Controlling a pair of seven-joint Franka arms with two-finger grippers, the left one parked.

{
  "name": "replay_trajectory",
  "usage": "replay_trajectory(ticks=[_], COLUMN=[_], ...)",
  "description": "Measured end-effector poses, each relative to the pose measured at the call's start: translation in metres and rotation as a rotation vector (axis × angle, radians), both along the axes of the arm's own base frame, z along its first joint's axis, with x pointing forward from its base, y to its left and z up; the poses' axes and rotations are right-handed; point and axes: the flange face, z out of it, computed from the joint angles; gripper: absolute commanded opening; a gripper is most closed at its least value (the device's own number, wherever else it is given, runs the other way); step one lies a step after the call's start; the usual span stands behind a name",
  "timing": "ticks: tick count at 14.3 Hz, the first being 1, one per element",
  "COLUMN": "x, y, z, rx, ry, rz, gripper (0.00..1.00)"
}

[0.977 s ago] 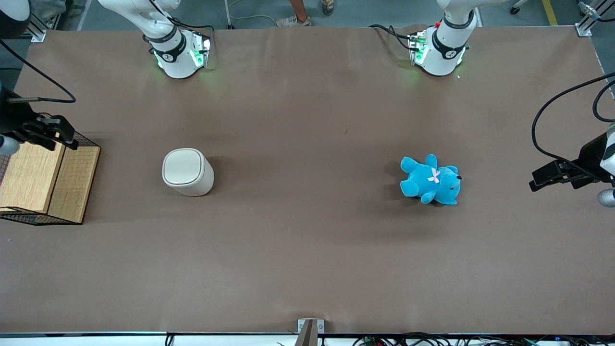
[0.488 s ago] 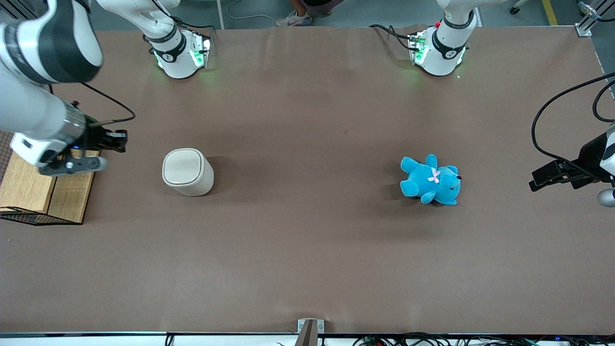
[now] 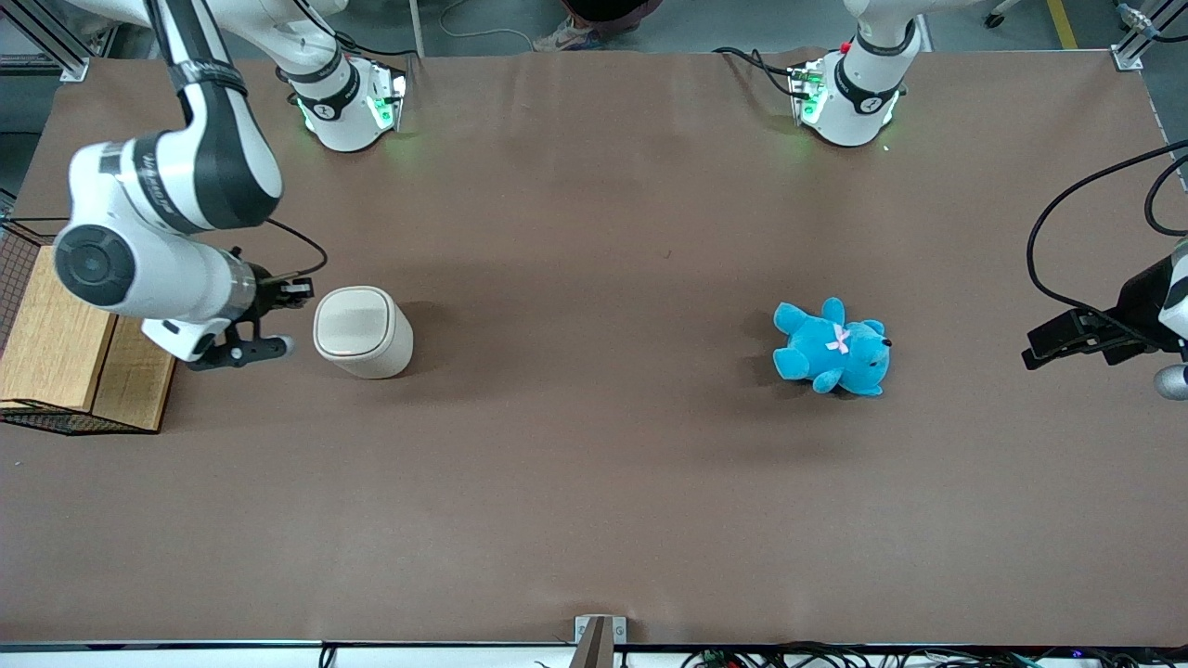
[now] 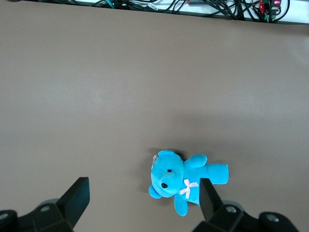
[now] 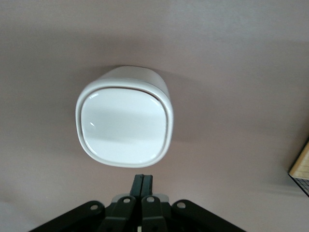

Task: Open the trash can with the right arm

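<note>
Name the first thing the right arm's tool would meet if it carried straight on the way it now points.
Probably the trash can: the shut tool sits beside it, aimed at its closed lid's edge, a small gap apart. Height is unclear, so it could pass just above the lid.

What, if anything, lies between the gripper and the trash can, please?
Nothing: in the right wrist view only bare table shows between the shut gripper and the trash can, whose lid is closed.
</note>
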Motion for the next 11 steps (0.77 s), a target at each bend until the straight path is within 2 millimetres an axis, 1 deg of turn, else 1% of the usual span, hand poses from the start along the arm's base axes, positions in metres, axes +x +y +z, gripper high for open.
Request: replay_trajectory(ticks=[2, 4, 6, 9, 11], x=[0.002, 0.005, 0.004, -0.003, -0.003], y=[0.014, 0.021, 0.023, 0.022, 0.022], z=[-0.02, -0.042, -0.064, -0.094, -0.093], rx=[-0.004, -0.005, -0.005, -0.006, -0.005], ry=[0.005, 0.005, 0.004, 0.004, 0.001], rz=[0.011, 0.019, 0.021, 0.02, 0.02], gripper=[0.0, 0.0, 0.0, 0.0, 0.0])
